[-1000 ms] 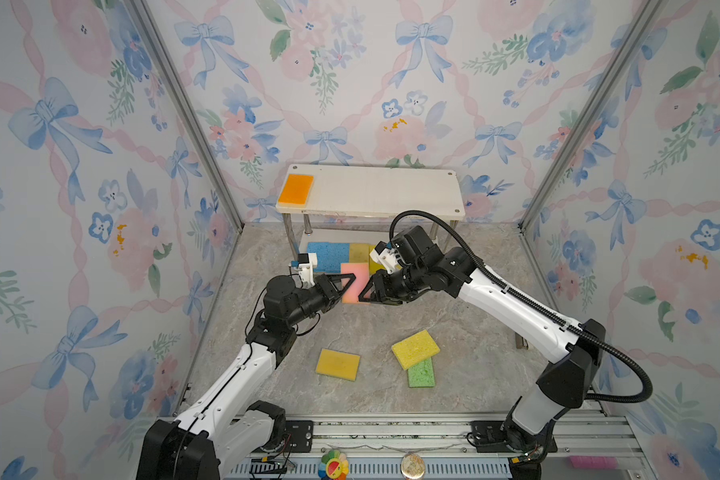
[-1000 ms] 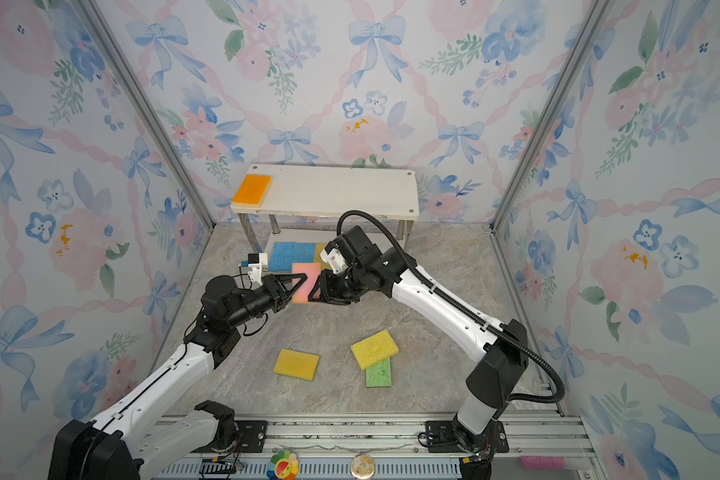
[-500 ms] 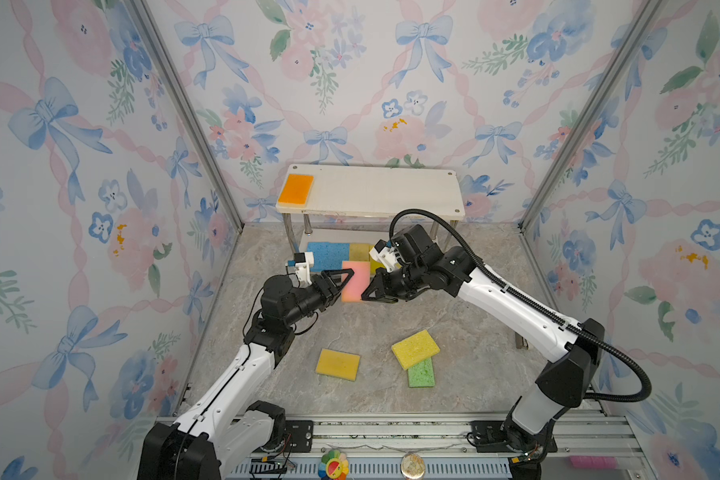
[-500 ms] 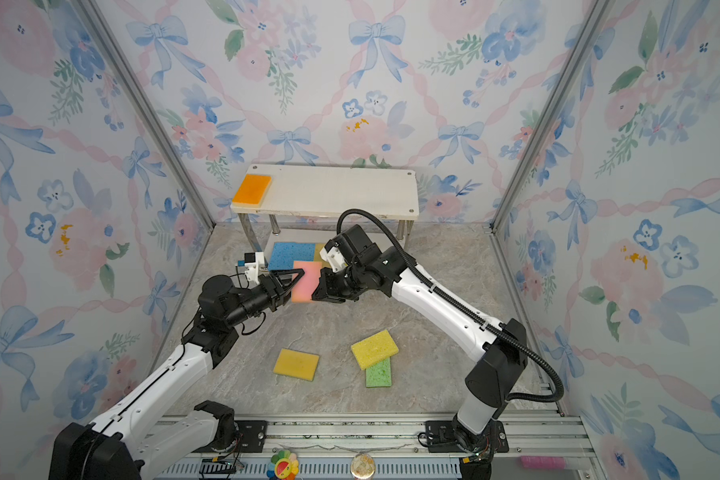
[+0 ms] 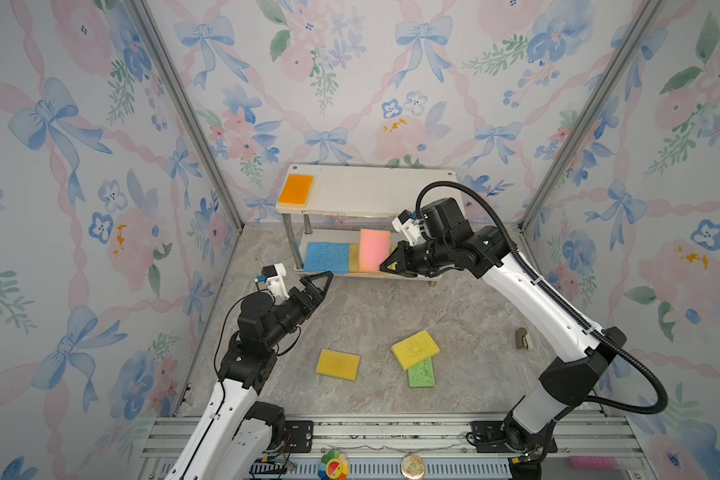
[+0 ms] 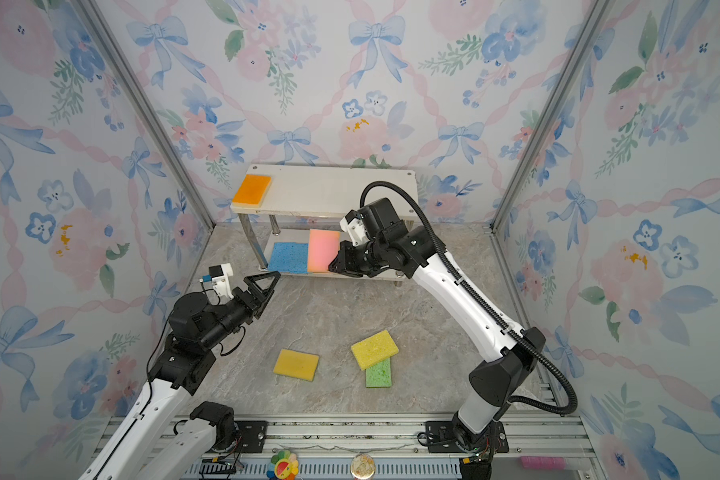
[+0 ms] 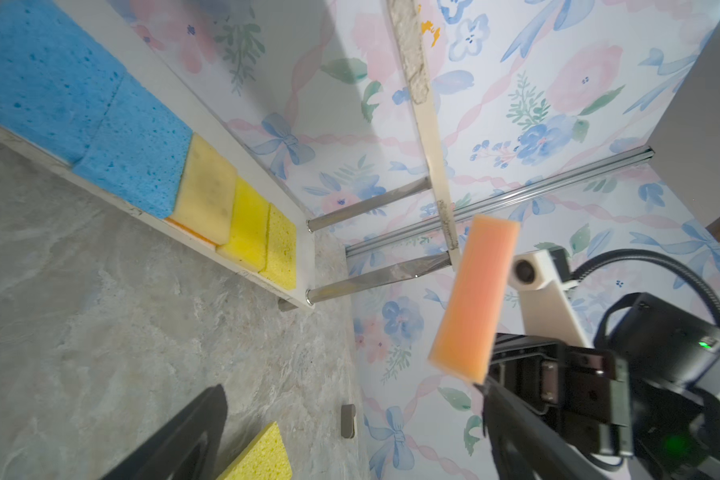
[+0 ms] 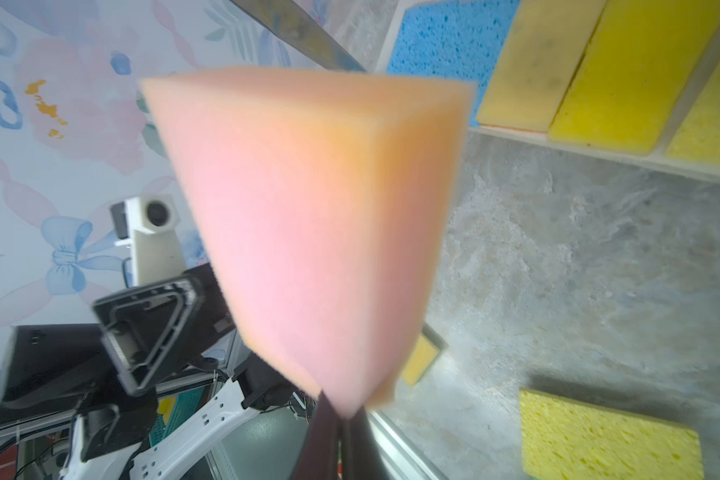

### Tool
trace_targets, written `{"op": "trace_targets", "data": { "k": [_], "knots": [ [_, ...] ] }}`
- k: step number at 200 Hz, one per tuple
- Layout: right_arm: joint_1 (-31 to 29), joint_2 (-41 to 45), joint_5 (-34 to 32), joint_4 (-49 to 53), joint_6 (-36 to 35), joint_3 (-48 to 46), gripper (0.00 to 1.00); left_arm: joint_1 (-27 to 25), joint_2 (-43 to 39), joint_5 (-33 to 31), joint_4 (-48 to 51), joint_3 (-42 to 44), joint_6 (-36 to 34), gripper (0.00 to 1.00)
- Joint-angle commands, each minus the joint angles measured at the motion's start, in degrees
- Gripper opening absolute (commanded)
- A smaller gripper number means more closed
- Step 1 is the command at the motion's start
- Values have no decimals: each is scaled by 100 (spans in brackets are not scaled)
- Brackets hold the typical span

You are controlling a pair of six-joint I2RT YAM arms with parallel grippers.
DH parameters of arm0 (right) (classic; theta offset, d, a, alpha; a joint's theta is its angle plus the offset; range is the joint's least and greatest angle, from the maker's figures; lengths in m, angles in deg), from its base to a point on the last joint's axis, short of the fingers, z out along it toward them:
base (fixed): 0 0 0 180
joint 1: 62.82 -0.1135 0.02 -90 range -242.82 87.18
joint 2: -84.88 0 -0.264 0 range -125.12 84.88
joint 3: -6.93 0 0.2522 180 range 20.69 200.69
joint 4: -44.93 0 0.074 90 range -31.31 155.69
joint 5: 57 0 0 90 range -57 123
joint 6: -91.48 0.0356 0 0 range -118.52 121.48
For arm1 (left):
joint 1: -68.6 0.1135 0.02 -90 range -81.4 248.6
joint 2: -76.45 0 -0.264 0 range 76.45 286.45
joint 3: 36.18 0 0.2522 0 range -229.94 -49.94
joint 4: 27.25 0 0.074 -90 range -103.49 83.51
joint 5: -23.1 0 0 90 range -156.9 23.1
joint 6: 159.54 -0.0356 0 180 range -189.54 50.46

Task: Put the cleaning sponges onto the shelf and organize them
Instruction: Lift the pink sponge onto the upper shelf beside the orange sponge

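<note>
Both top views show the right gripper [image 5: 385,266] clamped on the lower end of the pink sponge [image 5: 374,249], long axis upright, just before the lower tier of the shelf [image 5: 371,191]. That tier is filled with blue sponges [image 5: 327,257] and yellow sponges [image 7: 262,241]; free board lies above, beside the orange sponge [image 5: 295,189]. The left gripper [image 5: 319,282] hangs nearby, spread wide and empty.

top views: high front, looking down on whole scene | wrist views: close, both sharing shelf [image 7: 371,204] lower board

I see a porous blue sponge [image 7: 134,158], smooth pink sponge [image 7: 470,299], shiny metal shelf legs [image 7: 375,279], matt marbled desk [image 5: 391,316].
</note>
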State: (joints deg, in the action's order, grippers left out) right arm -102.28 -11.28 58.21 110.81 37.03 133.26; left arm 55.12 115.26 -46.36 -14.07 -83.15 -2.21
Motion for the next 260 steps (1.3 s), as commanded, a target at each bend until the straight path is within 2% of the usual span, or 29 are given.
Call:
{"op": "trace_targets", "data": {
  "k": [1,23,51,64,96,137,188,260],
  "knots": [
    [26,-351,-118,164,173,642,7,7,-102,-115,528,400,117,98],
    [6,-929,-33,227,504,1721,7,-31,-249,-9,567,518,228,98],
    [-41,-1888,148,345,756,3307,7,-48,-260,178,927,258,-211,98],
    [-56,-2228,296,174,925,3751,7,-50,-310,363,954,248,-324,98],
    [-42,-2546,445,-981,1489,3611,7,-46,-405,654,1231,305,-617,98],
    [37,-2976,666,-1891,2012,3994,7,-50,-480,779,1538,-8,-984,98],
    [271,-3193,744,-2098,2175,3982,7,-38,146,758,1678,-404,-1323,98],
    [422,-3567,866,-2318,2268,4009,8,55,147,739,1759,-404,-1362,98]
  ]
}}
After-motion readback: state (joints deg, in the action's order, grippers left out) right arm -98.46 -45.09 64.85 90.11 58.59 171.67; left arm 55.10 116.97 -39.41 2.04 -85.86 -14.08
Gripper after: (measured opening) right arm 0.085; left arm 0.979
